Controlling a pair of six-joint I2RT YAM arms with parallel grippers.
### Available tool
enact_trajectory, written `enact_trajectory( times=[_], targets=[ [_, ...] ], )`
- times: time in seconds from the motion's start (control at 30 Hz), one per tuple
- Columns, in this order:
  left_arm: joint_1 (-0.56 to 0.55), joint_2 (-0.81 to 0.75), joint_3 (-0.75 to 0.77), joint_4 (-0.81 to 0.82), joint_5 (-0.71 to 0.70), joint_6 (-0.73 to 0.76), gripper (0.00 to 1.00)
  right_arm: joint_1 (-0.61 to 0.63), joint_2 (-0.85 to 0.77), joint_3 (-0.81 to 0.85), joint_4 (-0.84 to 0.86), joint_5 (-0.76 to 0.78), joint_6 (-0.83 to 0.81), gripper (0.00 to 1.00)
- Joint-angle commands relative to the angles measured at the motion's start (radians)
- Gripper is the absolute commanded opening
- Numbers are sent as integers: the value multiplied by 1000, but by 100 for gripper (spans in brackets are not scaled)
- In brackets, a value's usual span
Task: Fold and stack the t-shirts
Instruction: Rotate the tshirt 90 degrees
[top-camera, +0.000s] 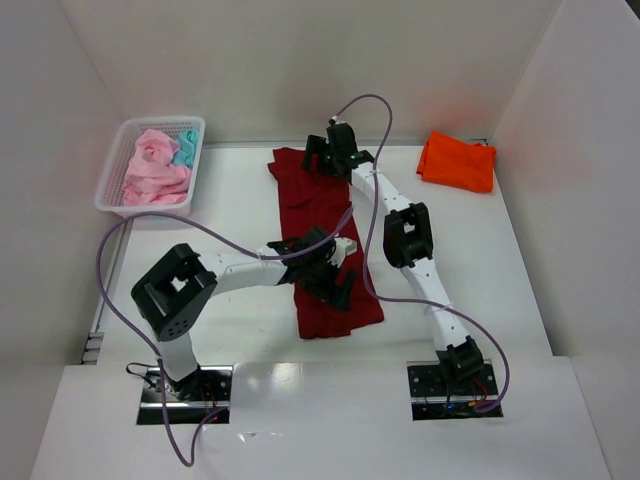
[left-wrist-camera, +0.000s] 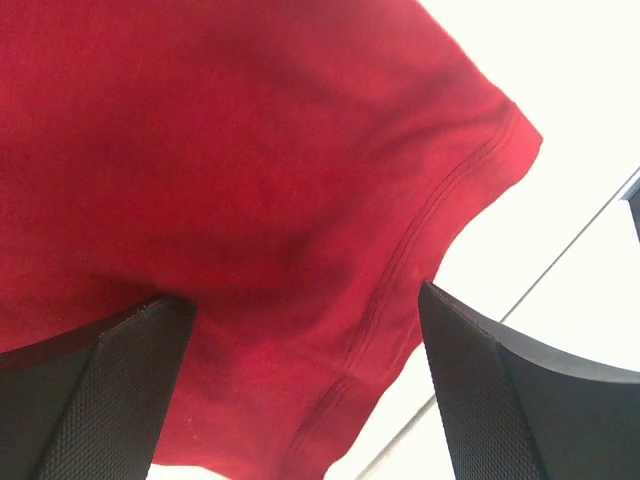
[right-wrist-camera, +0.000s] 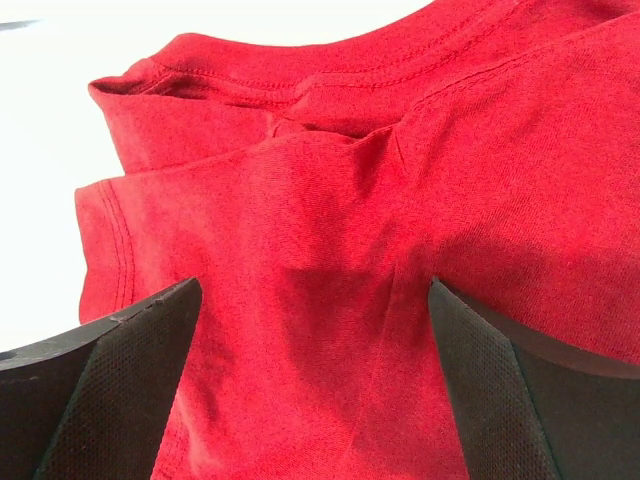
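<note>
A white table (top-camera: 230, 300) fills the floor of a booth closed in by plain white walls (top-camera: 300, 60) on the left, back and right. At its far left corner stands a white mesh basket (top-camera: 108, 192). A dark red t-shirt (top-camera: 305, 200) lies flat and lengthwise in the middle, and an orange t-shirt (top-camera: 458, 162) sits folded at the far right corner, well apart from the red one. The left gripper (top-camera: 338, 276) hangs low over the red shirt's near half with its jaws spread wide and nothing between them; its wrist view shows a hemmed edge of the cloth below. The right gripper (top-camera: 320, 156), just as wide and also empty, hovers over the far end, where its wrist view shows the collar and a sleeve hem. The basket's load is hard to read: pink t-shirts (top-camera: 152, 168) are bundled in a heap, so their number cannot be told, and a teal t-shirt (top-camera: 186, 150) shows only as a strip against the right wall. The arms and a purple cable (top-camera: 120, 240) cover parts of the red shirt. Counted: one basket, one red shirt, one orange, one teal, two arms.
</note>
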Motion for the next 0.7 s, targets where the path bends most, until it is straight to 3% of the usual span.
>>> enact_trajectory(
  times=[0.0, 0.67],
  targets=[
    [-19, -12, -97, -211, -51, -103, 99, -10, -20, 50, -35, 48, -21, 100],
    [-19, -101, -192, -282, -148, -184, 99, -19, -38, -12, -90, 128, -35, 100]
  ],
)
